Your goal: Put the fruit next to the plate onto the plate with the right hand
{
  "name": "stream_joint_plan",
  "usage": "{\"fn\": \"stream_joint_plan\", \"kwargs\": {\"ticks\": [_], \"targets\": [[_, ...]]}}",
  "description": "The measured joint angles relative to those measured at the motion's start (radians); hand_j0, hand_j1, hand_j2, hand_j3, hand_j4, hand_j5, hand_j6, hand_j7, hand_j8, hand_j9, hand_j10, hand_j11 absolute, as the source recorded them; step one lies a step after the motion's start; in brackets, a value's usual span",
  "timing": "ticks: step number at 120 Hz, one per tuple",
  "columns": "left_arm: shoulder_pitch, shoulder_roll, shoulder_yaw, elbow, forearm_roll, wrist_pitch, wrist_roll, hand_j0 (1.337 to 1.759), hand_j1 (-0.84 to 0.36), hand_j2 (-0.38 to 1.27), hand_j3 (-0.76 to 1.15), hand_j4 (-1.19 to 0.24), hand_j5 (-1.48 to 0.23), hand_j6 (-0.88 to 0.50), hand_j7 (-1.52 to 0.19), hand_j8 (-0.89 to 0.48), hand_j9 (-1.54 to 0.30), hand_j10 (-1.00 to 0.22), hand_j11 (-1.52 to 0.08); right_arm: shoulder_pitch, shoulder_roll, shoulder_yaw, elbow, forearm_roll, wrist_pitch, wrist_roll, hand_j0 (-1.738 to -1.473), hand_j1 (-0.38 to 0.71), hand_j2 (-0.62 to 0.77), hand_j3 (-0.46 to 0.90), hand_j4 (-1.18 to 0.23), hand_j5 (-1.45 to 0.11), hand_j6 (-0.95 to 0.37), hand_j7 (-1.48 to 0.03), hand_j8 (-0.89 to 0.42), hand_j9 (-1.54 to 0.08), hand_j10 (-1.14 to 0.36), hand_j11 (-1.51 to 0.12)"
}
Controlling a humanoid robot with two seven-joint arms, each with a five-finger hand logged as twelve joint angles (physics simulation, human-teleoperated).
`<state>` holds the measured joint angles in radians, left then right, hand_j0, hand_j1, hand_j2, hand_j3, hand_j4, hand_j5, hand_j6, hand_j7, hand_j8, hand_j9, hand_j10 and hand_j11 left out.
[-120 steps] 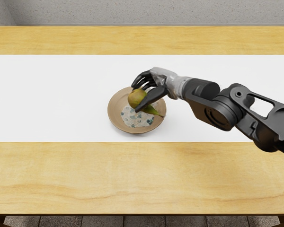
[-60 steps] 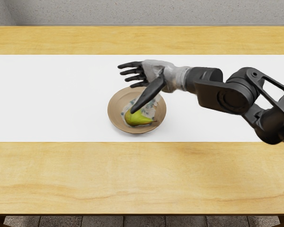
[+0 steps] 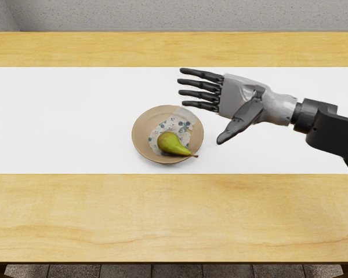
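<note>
the right hand hovers beside the plate, fingers spread and holding nothing (palm facing down); 1 pear lies on the plate.

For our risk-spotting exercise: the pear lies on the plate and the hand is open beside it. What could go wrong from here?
1. The pear lies on its side near the front rim of the plate, stem reaching the edge; it might roll off.
2. The open right hand hovers just right of the plate; a low sweep could knock it.
</note>
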<state>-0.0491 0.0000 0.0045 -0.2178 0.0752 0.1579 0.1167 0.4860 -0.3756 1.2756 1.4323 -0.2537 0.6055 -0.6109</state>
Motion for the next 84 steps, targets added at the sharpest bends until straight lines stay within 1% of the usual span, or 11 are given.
{"fn": "stream_joint_plan", "kwargs": {"ticks": [10, 26, 40, 54, 69, 84], "targets": [[0.0, 0.0, 0.0, 0.0, 0.0, 0.0, 0.0, 1.658, 0.34, 0.0, 0.0, 0.0, -0.01, 0.0, -0.01, 0.0, -0.01, 0.0, -0.01, -0.05, -0.057, 0.053, 0.0, 0.032, 0.003, 0.0, -1.658, -0.31, 0.0, 0.0, -0.03, -0.04, -0.03, -0.04, -0.03, -0.04, -0.03, -0.04], [0.0, 0.0, -0.001, 0.0, 0.0, -0.001, 0.0, 1.658, 0.34, 0.0, 0.0, 0.0, -0.01, 0.0, -0.01, 0.0, -0.01, 0.0, -0.01, -0.104, -0.128, 0.112, -0.004, 0.073, 0.005, 0.0, -1.658, -0.32, 0.0, 0.0, -0.03, -0.04, -0.03, -0.04, -0.03, -0.04, -0.03, -0.04], [-0.001, 0.0, -0.002, 0.0, 0.0, -0.001, 0.0, 1.658, 0.34, 0.0, 0.0, 0.0, -0.01, 0.0, -0.01, 0.0, -0.01, 0.0, -0.01, -0.177, -0.168, 0.207, -0.011, 0.086, 0.005, 0.0, -1.658, -0.32, 0.0, 0.0, -0.03, -0.03, -0.02, -0.03, -0.02, -0.03, -0.02, -0.03], [-0.002, 0.0, -0.003, 0.0, 0.0, 0.0, 0.0, 1.658, 0.34, 0.0, 0.0, 0.0, -0.01, 0.0, -0.01, 0.0, -0.01, 0.0, -0.01, -0.244, -0.195, 0.302, -0.037, 0.092, 0.005, 0.0, -1.658, -0.32, 0.0, 0.0, -0.02, -0.03, -0.02, -0.03, -0.02, -0.03, -0.02, -0.03], [-0.003, 0.0, -0.003, 0.0, 0.0, 0.0, 0.0, 1.658, 0.34, 0.0, 0.0, 0.0, -0.01, 0.0, -0.01, 0.0, -0.01, 0.0, -0.01, -0.273, -0.21, 0.35, -0.072, 0.094, 0.005, 0.0, -1.658, -0.32, 0.0, 0.0, -0.02, -0.03, -0.02, -0.03, -0.02, -0.03, -0.02, -0.03], [-0.003, 0.0, -0.003, 0.0, 0.0, 0.0, 0.0, 1.658, 0.34, 0.0, 0.0, 0.0, -0.01, 0.0, -0.01, 0.0, -0.01, 0.0, -0.01, -0.281, -0.209, 0.363, -0.086, 0.095, 0.005, 0.0, -1.658, -0.32, 0.0, 0.0, -0.02, -0.03, -0.02, -0.03, -0.02, -0.03, -0.02, -0.03]]}}
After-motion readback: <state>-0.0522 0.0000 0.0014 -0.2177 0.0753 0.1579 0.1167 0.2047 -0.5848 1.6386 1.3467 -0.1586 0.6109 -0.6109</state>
